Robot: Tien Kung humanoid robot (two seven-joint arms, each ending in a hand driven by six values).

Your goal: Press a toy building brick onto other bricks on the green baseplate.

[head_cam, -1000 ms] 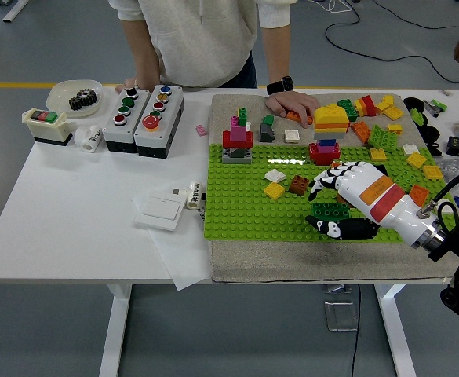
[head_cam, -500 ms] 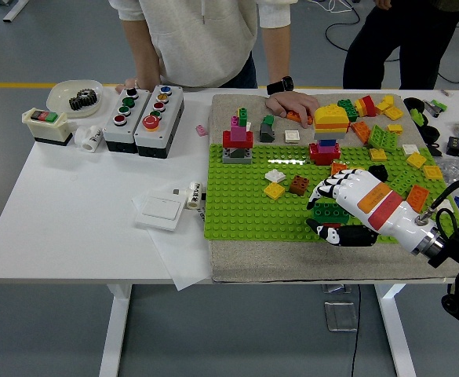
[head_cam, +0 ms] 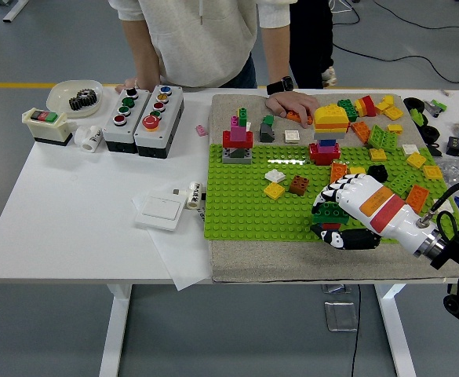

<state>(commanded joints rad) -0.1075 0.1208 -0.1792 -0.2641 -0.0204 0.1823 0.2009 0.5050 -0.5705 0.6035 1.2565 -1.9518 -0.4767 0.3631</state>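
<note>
A dark green brick [head_cam: 329, 213] stands on the green baseplate [head_cam: 245, 206] near its front right. My right hand [head_cam: 333, 215] comes in from the lower right and is curled on this brick, white fingers [head_cam: 329, 193] over its top and black thumb [head_cam: 347, 236] below it. Two brick stacks stand at the plate's far side: a red, pink and green one [head_cam: 237, 142] and a taller yellow, orange and red one [head_cam: 329, 129]. Loose yellow [head_cam: 275, 190], brown [head_cam: 298, 185] and white [head_cam: 275, 176] bricks sit mid-plate. The left hand is out of view.
A person stands at the far side, one hand [head_cam: 292, 103] resting on the mat by an orange brick, the other by the button boxes [head_cam: 143, 111]. Several loose bricks [head_cam: 386, 135] lie right of the stacks. A white switch plate [head_cam: 159, 210] lies left of the baseplate.
My right hand has slid slightly right and down over the dark green brick, and its fingers have curled in around it. The brick has stayed in place.
</note>
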